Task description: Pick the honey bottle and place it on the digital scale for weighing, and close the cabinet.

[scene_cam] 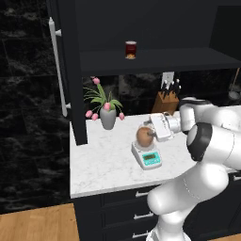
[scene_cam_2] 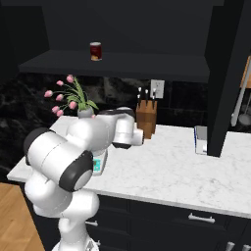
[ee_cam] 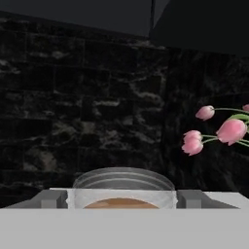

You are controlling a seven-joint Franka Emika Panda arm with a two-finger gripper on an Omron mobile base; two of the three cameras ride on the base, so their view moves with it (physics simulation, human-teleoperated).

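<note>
The amber-brown honey bottle [scene_cam: 141, 136] stands on or just over the round plate of the small white digital scale [scene_cam: 150, 158], whose teal display faces the counter's front edge. My gripper [scene_cam: 150, 133] reaches in from the right and is shut on the honey bottle. In the hand view the bottle's grey lid [ee_cam: 124, 185] sits between my fingertips [ee_cam: 53, 199], which press against both its sides. The arm hides the bottle in the right base view, where a corner of the scale [scene_cam_2: 100, 163] shows. The navy cabinet door [scene_cam: 62, 70] stands open at the left, handle [scene_cam: 56, 70] outward.
A small dark red jar [scene_cam: 131, 49] stands on the open cabinet shelf. A grey vase of pink tulips [scene_cam: 107, 116] is left of the scale and a knife block [scene_cam: 167, 100] behind it. A flat white device with a blue top [scene_cam_2: 200, 139] lies by the right door [scene_cam_2: 225, 78].
</note>
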